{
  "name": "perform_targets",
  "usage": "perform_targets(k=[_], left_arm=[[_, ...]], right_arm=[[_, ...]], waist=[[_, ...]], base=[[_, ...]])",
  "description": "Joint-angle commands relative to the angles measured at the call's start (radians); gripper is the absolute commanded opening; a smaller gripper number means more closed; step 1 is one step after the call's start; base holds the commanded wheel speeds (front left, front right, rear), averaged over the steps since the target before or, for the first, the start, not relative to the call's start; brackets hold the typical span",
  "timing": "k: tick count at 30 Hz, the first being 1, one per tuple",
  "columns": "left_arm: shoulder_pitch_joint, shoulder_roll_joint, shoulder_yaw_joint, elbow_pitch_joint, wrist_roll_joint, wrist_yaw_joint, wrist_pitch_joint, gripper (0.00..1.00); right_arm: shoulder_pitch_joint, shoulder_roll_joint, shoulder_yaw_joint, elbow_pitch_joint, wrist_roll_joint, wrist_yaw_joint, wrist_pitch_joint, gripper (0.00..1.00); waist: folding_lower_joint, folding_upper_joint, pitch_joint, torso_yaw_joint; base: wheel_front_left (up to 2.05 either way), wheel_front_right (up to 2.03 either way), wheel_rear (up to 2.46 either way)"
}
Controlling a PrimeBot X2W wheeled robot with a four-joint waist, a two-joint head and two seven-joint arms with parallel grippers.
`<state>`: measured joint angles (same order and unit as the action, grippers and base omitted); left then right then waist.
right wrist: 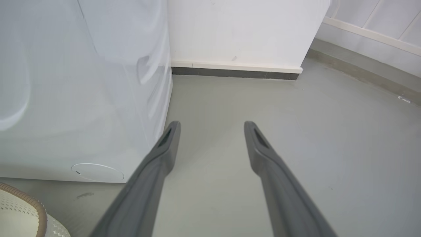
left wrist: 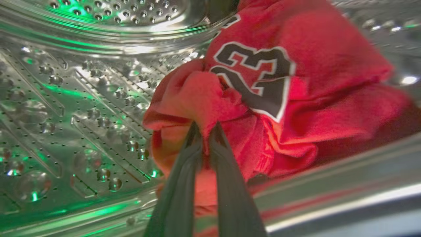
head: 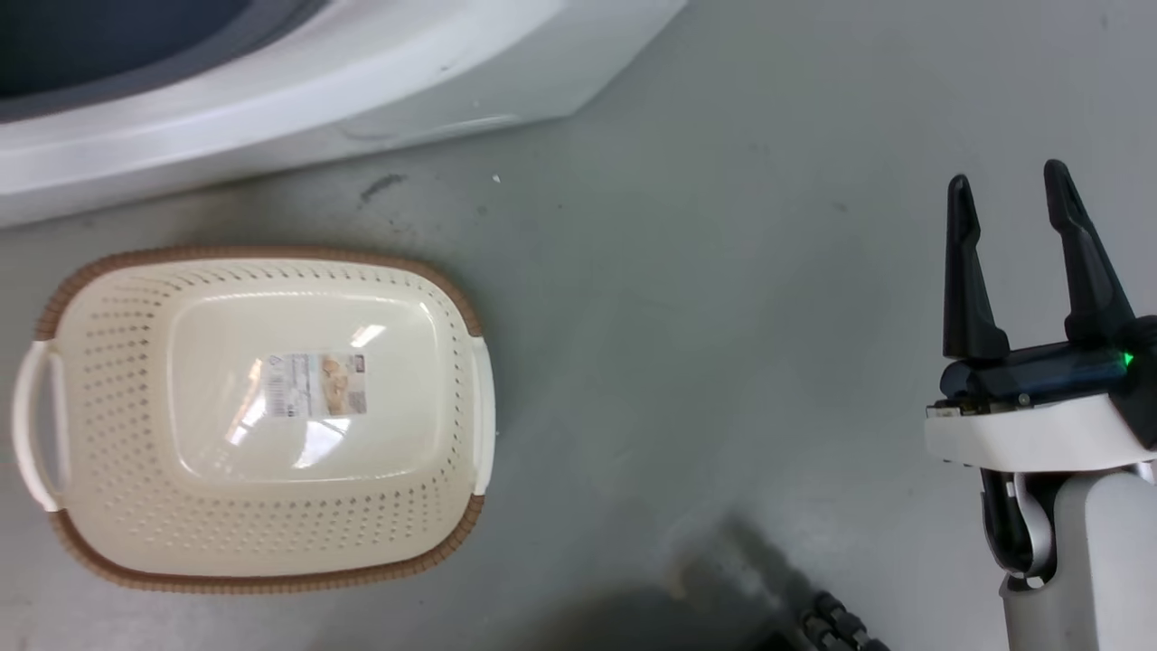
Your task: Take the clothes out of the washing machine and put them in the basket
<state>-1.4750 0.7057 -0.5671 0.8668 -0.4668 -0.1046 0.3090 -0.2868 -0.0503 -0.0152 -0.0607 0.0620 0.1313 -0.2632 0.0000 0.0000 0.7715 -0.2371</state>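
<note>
- Two fingers of the left gripper (left wrist: 205, 128) are pressed nearly together on a fold of the red cloth (left wrist: 194, 95); the fold bulges just above the tips.
- The clothes (left wrist: 329, 108) lie heaped inside the perforated steel drum (left wrist: 82, 98); the jersey (left wrist: 256, 75) on the heap shows black numerals with white edges.
- The front rim (left wrist: 345, 177) of the drum crosses the lower right of the left wrist view, just beside the heap.
- The basket (head: 99, 380) stands on the grey floor (head: 723, 316), near the washing machine (head: 271, 99) but apart from it; the label (head: 318, 384) on its bottom is in plain sight.
- The right gripper (head: 1008, 181) hangs over the floor, well apart from the basket; its fingers are spread wide and hold nothing.
- Beyond these fingers stands a white wall (right wrist: 243, 33) with a dark skirting (right wrist: 230, 73); the machine's white side is at their left.
</note>
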Motion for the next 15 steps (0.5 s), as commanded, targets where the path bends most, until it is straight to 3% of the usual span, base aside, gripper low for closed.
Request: perform_targets(k=[1, 10, 15], left_arm=[[0.041, -0.023, -0.001, 0.011, -0.01, 0.004, -0.046, 0.0], [0.259, -0.14, -0.017, 0.033, -0.039, 0.016, -0.325, 0.0], [0.367, -0.172, -0.022, 0.002, -0.043, 0.036, -0.46, 0.0]], right_arm=[[0.005, 0.001, -0.005, 0.006, -0.016, -0.001, -0.002, 1.0], [0.067, 0.001, -0.033, 0.031, -0.067, -0.001, -0.002, 1.0], [0.103, 0.001, -0.043, 0.042, -0.086, -0.001, -0.002, 1.0]], waist=[[0.0, 0.0, -0.084, 0.042], [0.0, 0.0, -0.276, 0.1], [0.0, 0.0, -0.373, 0.133]], base=[[0.0, 0.0, 0.0], [0.0, 0.0, 0.0], [0.0, 0.0, 0.0]])
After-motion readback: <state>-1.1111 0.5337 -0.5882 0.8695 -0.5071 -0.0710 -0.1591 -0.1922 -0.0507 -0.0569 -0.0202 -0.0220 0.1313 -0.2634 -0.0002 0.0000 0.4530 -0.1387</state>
